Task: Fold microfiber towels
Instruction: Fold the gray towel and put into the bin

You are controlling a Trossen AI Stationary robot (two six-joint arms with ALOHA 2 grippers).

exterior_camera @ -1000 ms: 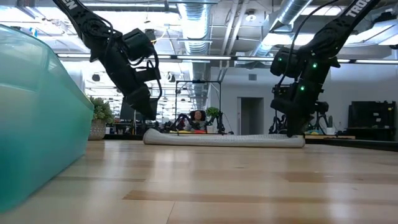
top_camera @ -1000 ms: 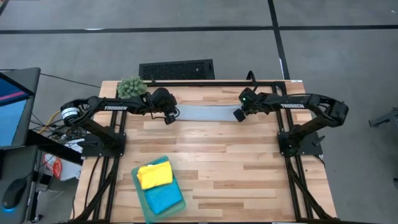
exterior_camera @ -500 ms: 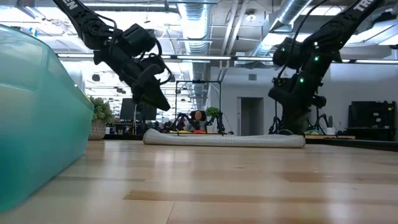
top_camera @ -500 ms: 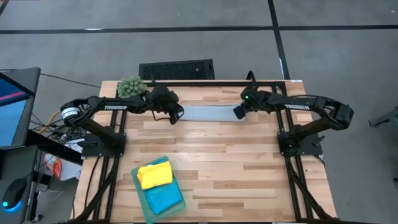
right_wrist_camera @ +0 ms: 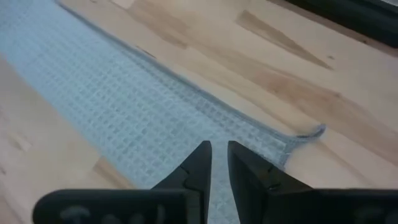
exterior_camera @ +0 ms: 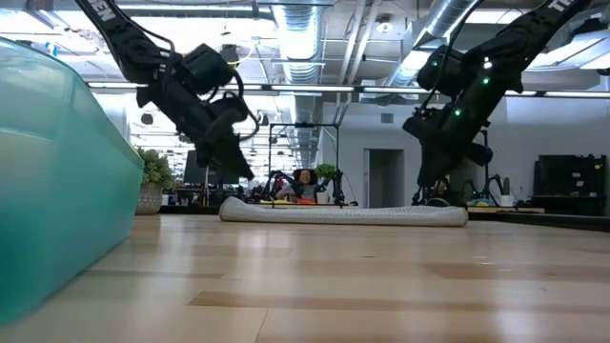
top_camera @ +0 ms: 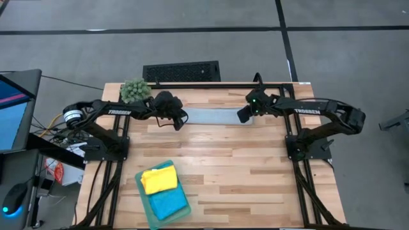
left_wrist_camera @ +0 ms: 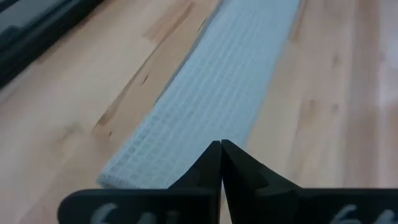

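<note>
Hanging just above the left end of the grey towel (top_camera: 212, 115), the left gripper (left_wrist_camera: 221, 149) has snapped its fingers tight together since a moment ago and holds nothing. The right gripper (right_wrist_camera: 219, 151) has lifted a little over the right end, with a small gap between its fingers, also empty. The towel lies flat as a long thin strip near the back of the table (top_camera: 255, 172). Folded yellow (top_camera: 158, 179) and blue (top_camera: 168, 203) towels sit in a teal bin (top_camera: 142, 191) at the front.

Table centre lies open; teal bin (top_camera: 162, 194) blocks the near-left corner.
</note>
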